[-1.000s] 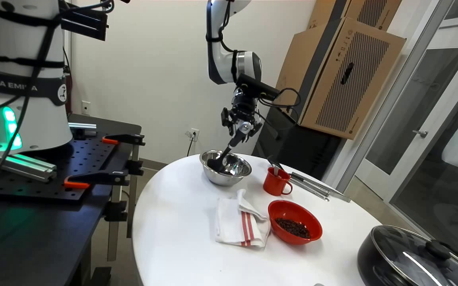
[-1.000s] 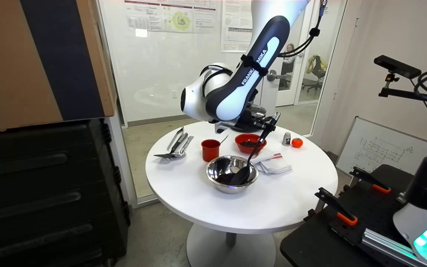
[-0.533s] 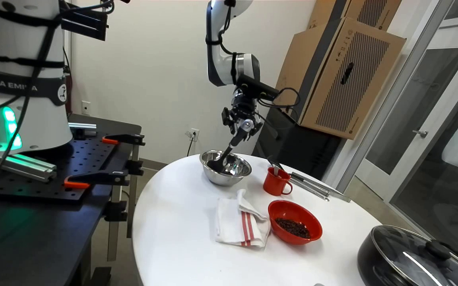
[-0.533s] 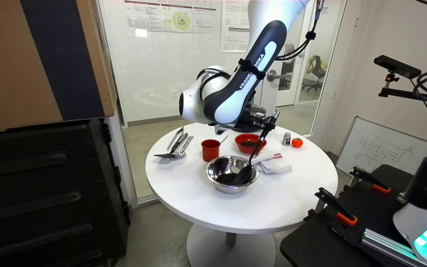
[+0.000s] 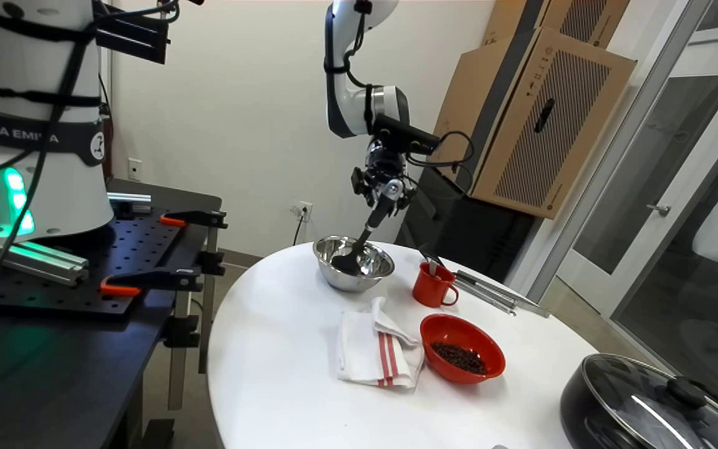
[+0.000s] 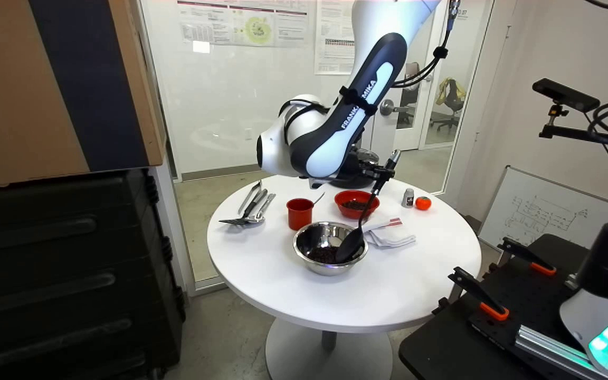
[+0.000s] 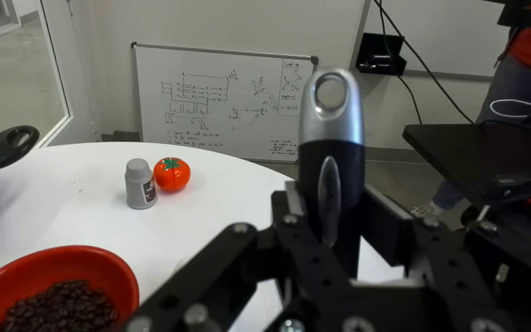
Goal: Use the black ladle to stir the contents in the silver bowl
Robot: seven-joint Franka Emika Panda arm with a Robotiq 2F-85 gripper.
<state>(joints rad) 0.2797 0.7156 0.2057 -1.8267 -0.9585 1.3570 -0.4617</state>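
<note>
The silver bowl (image 6: 330, 269) stands on the white table and shows in both exterior views (image 5: 349, 284). Dark contents (image 6: 321, 255) lie in its bottom. My gripper (image 7: 332, 207) is shut on the silver-tipped handle of the black ladle (image 7: 331, 170); it also shows in both exterior views (image 5: 390, 198) (image 6: 383, 172), above the bowl's rim. The ladle slants down into the bowl. Its black scoop (image 6: 350, 245) rests inside, in an exterior view toward the right wall, at the edge of the contents. The scoop's lowest tip is hidden among the contents.
A red bowl (image 5: 430, 362) of dark beans, a red mug (image 5: 432, 285) and a striped cloth (image 5: 365, 349) stand near the silver bowl. Utensils (image 6: 254, 206) lie beyond the mug. A lidded pan (image 5: 596, 399), grey shaker (image 7: 140, 184) and tomato (image 7: 172, 174) are farther off.
The ladle's scoop has shifted to the right inside the silver bowl in both exterior views, with the gripper moving slightly along. More of the dark contents shows beside it. The bowl has not moved.
</note>
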